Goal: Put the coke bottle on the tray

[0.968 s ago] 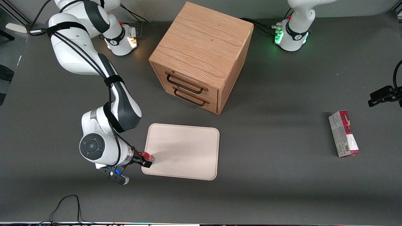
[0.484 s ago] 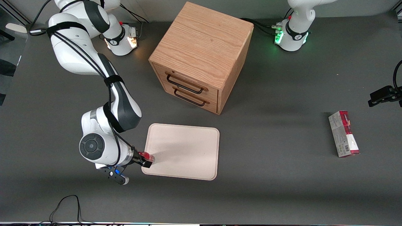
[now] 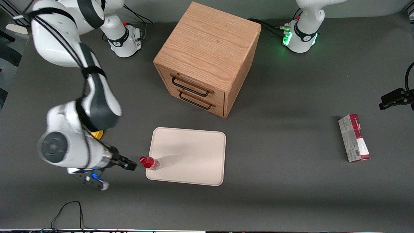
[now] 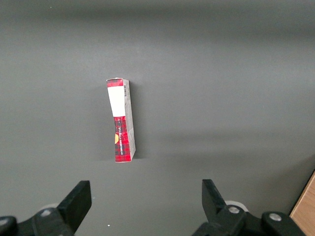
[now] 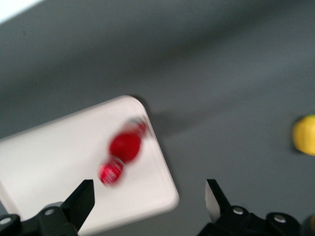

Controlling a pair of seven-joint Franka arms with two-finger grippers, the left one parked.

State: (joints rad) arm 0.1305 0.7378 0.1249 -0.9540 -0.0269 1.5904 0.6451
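Am seeing coke bottle (image 3: 149, 162) standing on tray (image 3: 190, 155) corner nearest working arm. Gripper (image 3: 131, 166) hanging beside it, fingers spread, empty. Judging bottle light, rigid, top-heavy, slick; am gripping mid-body if regrasping.

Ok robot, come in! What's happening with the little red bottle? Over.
Gripper open, beside the tray, toward working arm's end. Coke bottle standing on tray's corner. Nothing in the way.

Robotics lab bench: dark grey tabletop (image 3: 291, 145) with bolted-down white arm bases (image 3: 299, 37), status lights glowing green, loose cabling (image 3: 66, 212), staged props such as wooden drawer cabinet (image 3: 207, 58).
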